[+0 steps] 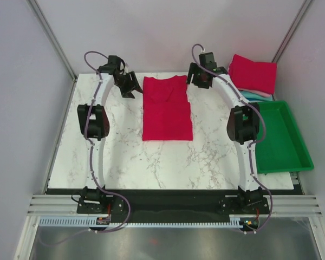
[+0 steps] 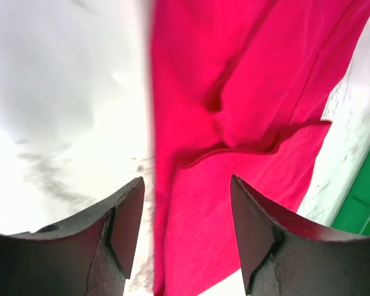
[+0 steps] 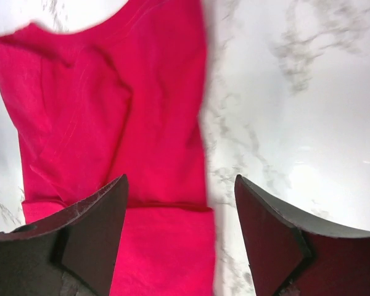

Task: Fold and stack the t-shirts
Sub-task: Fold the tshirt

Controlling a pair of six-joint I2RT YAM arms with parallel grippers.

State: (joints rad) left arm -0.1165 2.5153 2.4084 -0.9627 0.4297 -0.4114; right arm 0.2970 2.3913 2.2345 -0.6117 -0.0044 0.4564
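Left hand (image 1: 130, 86) and right hand (image 1: 197, 79) are spread and empty, flanking the folded crimson cloth t-shirt (image 1: 167, 111) at upper centre, where a one-sided grab could skew its layers.

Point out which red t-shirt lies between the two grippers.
The mid-table red t-shirt, neckline showing. The other red t-shirt sits folded at the far right.
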